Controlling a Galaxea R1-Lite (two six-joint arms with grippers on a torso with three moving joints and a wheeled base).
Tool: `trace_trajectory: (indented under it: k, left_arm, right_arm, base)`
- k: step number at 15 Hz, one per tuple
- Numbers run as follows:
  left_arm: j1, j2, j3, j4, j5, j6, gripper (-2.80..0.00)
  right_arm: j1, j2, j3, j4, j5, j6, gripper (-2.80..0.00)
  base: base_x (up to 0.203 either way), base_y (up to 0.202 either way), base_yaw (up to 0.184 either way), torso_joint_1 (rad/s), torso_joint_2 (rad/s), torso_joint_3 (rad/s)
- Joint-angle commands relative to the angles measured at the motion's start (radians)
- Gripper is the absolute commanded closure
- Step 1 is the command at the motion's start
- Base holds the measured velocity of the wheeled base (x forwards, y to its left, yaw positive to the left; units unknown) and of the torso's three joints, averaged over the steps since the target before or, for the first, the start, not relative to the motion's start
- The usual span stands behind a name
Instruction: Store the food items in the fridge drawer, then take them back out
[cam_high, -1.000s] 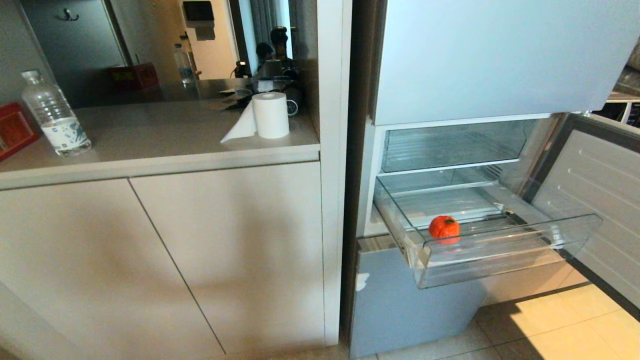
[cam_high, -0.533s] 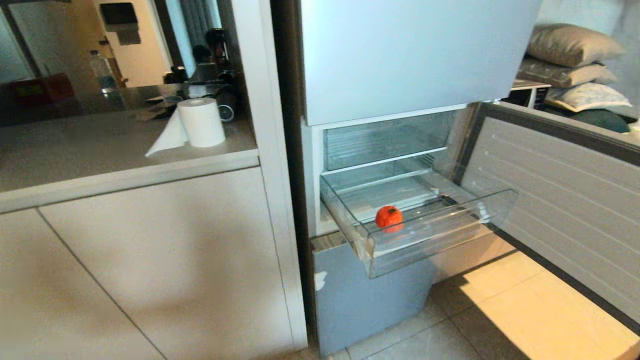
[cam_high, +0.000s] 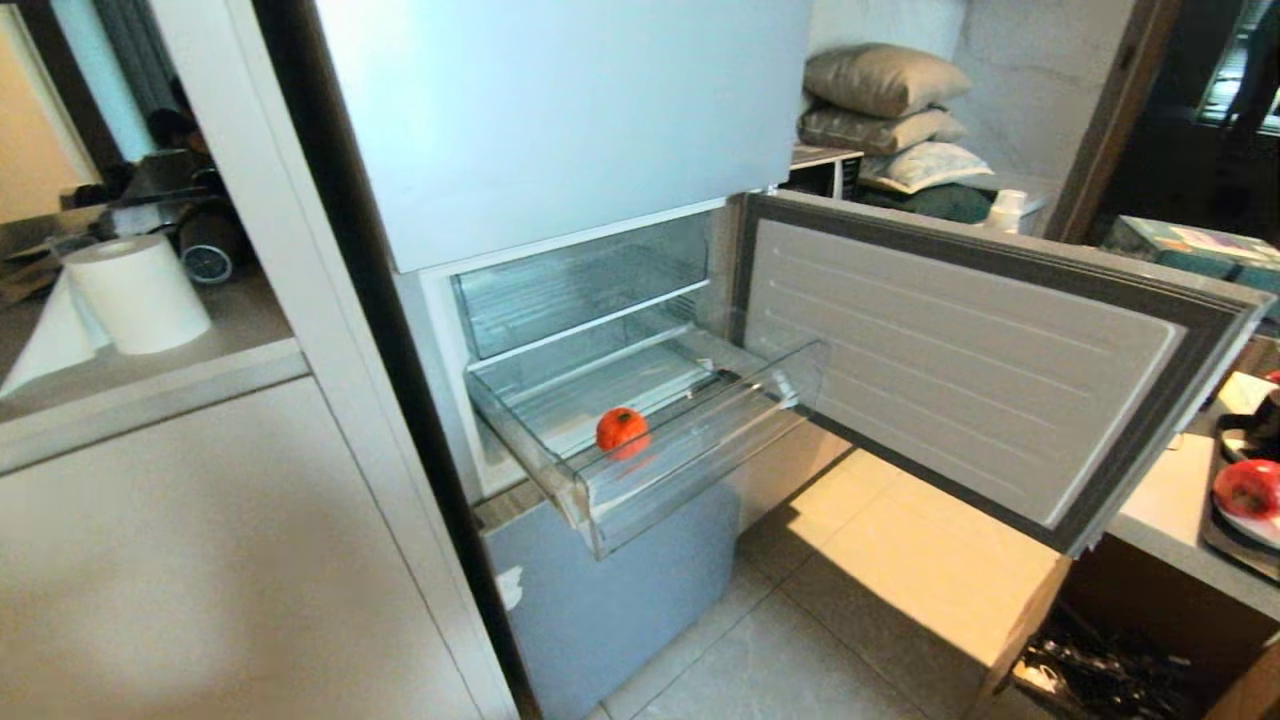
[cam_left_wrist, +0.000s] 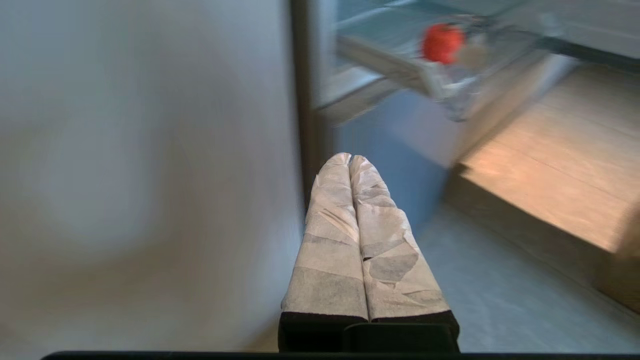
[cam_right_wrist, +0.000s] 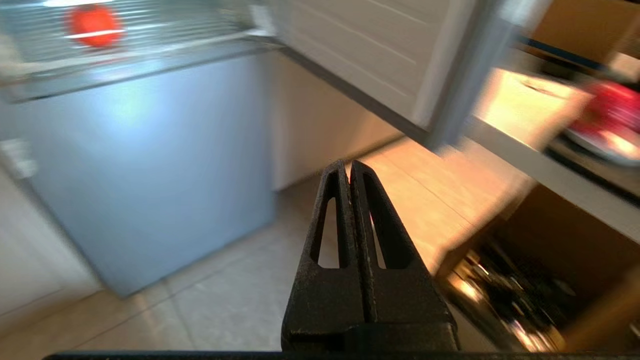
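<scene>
Orange fruit (cam_high: 622, 430) lies near the front lip of the open fridge drawer (cam_high: 690, 470); red apple (cam_high: 1246, 488) waits on the worktop (cam_high: 1165, 500) — both hands pressed shut, empty. Better approach squarely, then open the right hand (cam_right_wrist: 350, 167) wide.

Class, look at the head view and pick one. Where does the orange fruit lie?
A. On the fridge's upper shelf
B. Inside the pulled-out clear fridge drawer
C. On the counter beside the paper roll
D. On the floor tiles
B. The orange fruit rests on the floor of the clear fridge drawer, which stands pulled out below the open compartment.
</scene>
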Motion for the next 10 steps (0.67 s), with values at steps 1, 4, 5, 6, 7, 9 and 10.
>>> trace_trajectory:
  k: [1, 4, 5, 6, 7, 9, 10]
  left_arm:
    - [0.0, 0.001, 0.0, -0.001, 0.0, 0.0, 0.0]
    - [0.0, 0.001, 0.0, 0.001, 0.0, 0.0, 0.0]
    - [0.0, 0.001, 0.0, 0.001, 0.0, 0.0, 0.0]
    - [0.0, 0.001, 0.0, -0.001, 0.0, 0.0, 0.0]
    - [0.0, 0.001, 0.0, 0.0, 0.0, 0.0, 0.0]
    - [0.0, 0.001, 0.0, 0.001, 0.0, 0.0, 0.0]
    - [0.0, 0.001, 0.0, 0.001, 0.0, 0.0, 0.0]
  right_arm:
    - [0.002, 0.01, 0.0, -0.001, 0.0, 0.004, 0.0]
    - [-0.003, 0.163, 0.0, -0.008, -0.001, 0.01, 0.0]
    - [-0.012, 0.247, 0.0, -0.039, -0.005, 0.028, 0.0]
    - [-0.03, 0.341, -0.002, -0.101, -0.01, 0.062, 0.0]
    - [-0.056, 0.443, -0.01, -0.177, -0.015, 0.106, 0.0]
    - [-0.156, 0.666, -0.043, -0.305, -0.02, 0.185, 0.0]
    - [-0.228, 0.769, -0.067, -0.352, -0.018, 0.211, 0.0]
  base:
    - [0.003, 0.015, -0.153, 0.002, 0.0, 0.002]
    - [-0.001, 0.002, -0.03, 0.001, 0.0, 0.0]
    - [0.0, 0.0, 0.0, 0.0, 0.0, 0.0]
    - [0.0, 0.0, 0.0, 0.0, 0.0, 0.0]
    - [0.0, 0.0, 0.0, 0.0, 0.0, 0.0]
    - [0.0, 0.0, 0.0, 0.0, 0.0, 0.0]
    - [0.0, 0.0, 0.0, 0.0, 0.0, 0.0]
